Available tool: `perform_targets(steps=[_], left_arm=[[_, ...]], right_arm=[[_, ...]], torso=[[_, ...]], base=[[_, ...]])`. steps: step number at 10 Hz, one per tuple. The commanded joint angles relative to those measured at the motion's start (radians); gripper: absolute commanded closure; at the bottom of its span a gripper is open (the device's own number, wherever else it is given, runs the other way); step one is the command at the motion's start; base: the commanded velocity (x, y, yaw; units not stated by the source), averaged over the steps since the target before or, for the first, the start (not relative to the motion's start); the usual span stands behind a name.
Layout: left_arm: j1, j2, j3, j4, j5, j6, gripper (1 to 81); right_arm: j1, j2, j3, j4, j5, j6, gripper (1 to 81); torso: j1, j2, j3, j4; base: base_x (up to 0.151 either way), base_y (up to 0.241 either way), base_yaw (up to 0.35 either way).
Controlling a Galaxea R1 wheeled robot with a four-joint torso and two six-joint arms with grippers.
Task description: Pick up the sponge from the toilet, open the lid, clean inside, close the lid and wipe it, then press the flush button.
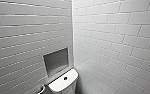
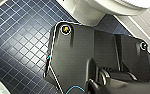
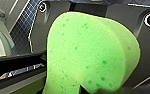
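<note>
My right gripper (image 3: 99,90) pinches the sponge (image 3: 91,50), close up at its wrist. Left gripper (image 2: 101,80) hangs over the blue floor tiles (image 2: 21,37) near the toilet base (image 2: 88,12); I can't tell its state. The flush button (image 1: 65,78) sits mid tank top (image 1: 58,85).

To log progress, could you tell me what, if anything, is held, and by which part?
The right gripper appears to hold the green sponge by one end; exact contact is hidden.
</note>
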Motion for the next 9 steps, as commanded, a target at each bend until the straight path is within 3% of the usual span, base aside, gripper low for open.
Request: perform_targets(steps=[1, 5, 9], left_arm=[[-0.023, 0.1, -0.135, 0.037, 0.047, 0.005, 81.1], [-0.023, 0.13, -0.16, 0.042, 0.06, 0.005, 81.1], [-0.01, 0.223, -0.29, 0.04, 0.06, 0.0, 81.1]], right_arm=[[0.038, 0.002, 0.007, 0.002, -0.052, -0.002, 81.1], [0.038, 0.007, -0.009, 0.0, -0.054, -0.002, 81.1], [0.04, 0.039, -0.062, 0.003, -0.057, 0.001, 81.1]], torso=[[0.002, 0.0, 0.0, 0.0], [0.002, 0.0, 0.008, 0.0], [0.002, -0.001, 0.009, 0.0]], base=[[0.0, 0.0, 0.0], [0.0, 0.0, 0.0], [0.0, 0.0, 0.0]])
